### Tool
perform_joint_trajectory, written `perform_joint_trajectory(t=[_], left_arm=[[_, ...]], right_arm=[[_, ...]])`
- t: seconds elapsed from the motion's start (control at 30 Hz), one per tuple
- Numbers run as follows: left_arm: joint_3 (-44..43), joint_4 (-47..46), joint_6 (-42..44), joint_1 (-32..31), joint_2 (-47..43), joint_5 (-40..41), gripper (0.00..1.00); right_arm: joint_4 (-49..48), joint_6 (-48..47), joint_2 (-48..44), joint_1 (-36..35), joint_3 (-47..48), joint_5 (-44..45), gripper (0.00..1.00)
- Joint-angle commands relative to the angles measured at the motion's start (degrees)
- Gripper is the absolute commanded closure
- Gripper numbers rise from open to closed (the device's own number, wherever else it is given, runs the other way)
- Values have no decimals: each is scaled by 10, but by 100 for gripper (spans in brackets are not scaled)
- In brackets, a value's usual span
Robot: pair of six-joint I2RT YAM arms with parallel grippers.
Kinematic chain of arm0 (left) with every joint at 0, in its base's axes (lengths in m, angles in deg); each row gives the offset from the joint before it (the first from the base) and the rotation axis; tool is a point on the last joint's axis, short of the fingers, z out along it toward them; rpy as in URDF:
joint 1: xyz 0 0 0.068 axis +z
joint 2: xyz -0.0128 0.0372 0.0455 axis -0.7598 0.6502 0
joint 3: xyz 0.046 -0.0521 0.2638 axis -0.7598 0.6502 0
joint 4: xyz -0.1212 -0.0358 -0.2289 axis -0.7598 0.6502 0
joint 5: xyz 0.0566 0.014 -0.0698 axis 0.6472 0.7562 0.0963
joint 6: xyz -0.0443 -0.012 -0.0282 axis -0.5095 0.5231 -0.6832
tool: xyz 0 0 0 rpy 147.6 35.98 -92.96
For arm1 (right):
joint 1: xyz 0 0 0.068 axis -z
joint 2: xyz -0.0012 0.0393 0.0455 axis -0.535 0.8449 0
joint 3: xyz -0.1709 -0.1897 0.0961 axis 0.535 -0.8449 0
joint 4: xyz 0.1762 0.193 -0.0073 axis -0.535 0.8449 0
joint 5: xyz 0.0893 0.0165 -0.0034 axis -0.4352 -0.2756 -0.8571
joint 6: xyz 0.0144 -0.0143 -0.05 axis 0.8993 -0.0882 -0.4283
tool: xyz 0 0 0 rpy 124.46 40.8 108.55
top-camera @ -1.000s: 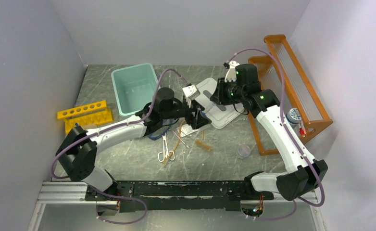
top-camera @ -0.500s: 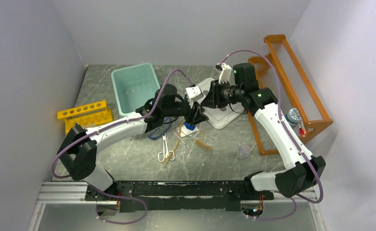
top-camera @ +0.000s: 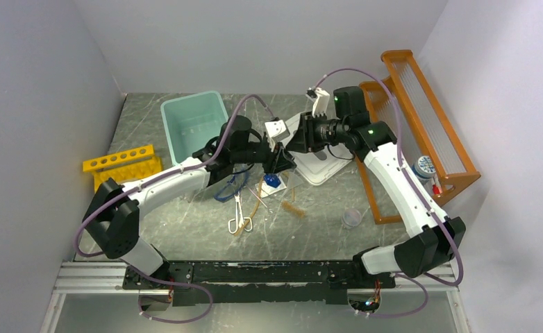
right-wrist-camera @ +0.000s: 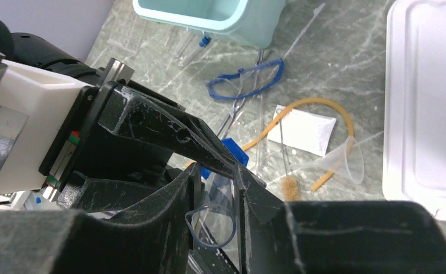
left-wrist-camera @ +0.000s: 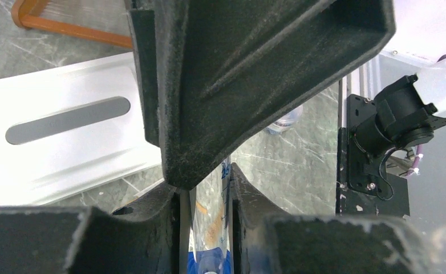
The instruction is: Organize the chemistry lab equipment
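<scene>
A clear graduated cylinder (left-wrist-camera: 209,228) with a blue base (top-camera: 273,180) hangs over the middle of the table, held from both sides. My left gripper (left-wrist-camera: 206,194) has its jaws pressed on the cylinder's wall just above the base. My right gripper (right-wrist-camera: 215,188) is shut on the open upper rim (right-wrist-camera: 212,220), facing the left one. On the table below lie silver forceps (top-camera: 239,214), blue safety glasses (right-wrist-camera: 246,83), tan tubing (right-wrist-camera: 300,111), a small brush (right-wrist-camera: 290,185) and a clear funnel (right-wrist-camera: 346,162). The yellow tube rack (top-camera: 123,165) stands far left.
A teal bin (top-camera: 196,127) sits at the back left and a white lid (top-camera: 324,170) behind the grippers. The large orange shelf (top-camera: 421,125) lines the right side. A clear round cup (top-camera: 353,217) lies at the front right, and a white packet (right-wrist-camera: 306,128) lies by the tubing.
My right gripper has carried the cylinder left toward the left gripper. The left jaws, wide a second ago, have closed onto the cylinder.
</scene>
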Motion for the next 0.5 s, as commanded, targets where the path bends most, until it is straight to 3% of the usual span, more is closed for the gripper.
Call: perform_joint_trajectory(t=[0.0,0.1,0.23,0.37,0.47], left_arm=[[-5,-56,-16,16,-8,-75,95],[6,-86,-43,33,-13,-94,95],[13,-113,-77,61,-18,-102,95],[16,-117,-124,103,-25,-73,95],[-1,-66,-154,147,-28,-9,95]], right_arm=[[-58,28,2,-3,17,-14,66],[-83,55,1,-1,18,6,51],[-147,117,-9,3,9,66,25],[-221,187,-16,12,14,138,19],[-259,217,-22,15,16,174,19]])
